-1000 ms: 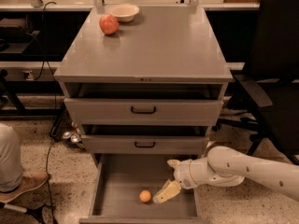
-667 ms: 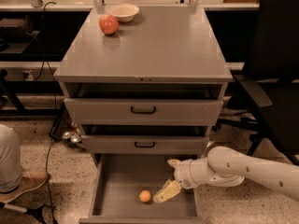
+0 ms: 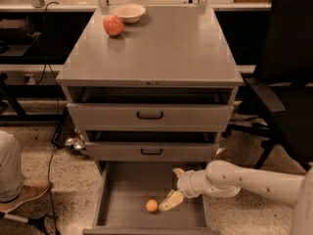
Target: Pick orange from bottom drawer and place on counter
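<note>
My gripper [image 3: 170,190] low inside bottom drawer [image 3: 126,182]; fingers [image 3: 169,201] apart, nothing held. Orange [image 3: 152,205] on drawer floor, just beside lower finger. Probably light, firm, smooth-skinned, prone to roll. Straddle widest middle, squeeze gently.

My gripper [image 3: 174,186] hangs inside the bottom drawer [image 3: 126,184], fingers spread apart. The orange [image 3: 152,205] lies on that drawer's floor, just beside my gripper.

end effector [image 3: 174,186] in bottom drawer [image 3: 127,180] | arm [image 3: 264,181] cropped at right edge
</note>
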`<state>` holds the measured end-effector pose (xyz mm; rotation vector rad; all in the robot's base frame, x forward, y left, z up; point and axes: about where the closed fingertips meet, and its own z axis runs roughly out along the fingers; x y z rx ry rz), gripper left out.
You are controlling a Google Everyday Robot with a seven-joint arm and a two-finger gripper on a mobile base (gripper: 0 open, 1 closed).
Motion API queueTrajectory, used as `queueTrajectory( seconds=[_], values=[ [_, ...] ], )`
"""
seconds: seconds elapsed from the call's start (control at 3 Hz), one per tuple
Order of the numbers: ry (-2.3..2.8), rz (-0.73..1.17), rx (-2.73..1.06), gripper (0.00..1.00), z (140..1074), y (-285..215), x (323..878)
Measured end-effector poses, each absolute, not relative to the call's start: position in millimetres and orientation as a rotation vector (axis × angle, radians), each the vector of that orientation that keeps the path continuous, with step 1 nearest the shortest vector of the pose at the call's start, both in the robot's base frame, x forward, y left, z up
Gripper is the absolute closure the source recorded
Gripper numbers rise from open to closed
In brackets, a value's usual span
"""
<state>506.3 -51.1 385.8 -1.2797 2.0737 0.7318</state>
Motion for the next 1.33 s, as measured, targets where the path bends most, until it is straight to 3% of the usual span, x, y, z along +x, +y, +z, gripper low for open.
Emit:
queueTrajectory(
  seconds=[0.67, 1.33],
  values=[
    [2.055, 0.868, -1.338, 0.00, 258.4, -21.8, 542.8],
    [2.028, 0.841, -1.330, 0.00, 240.2, -23.0, 566.1]
  ],
)
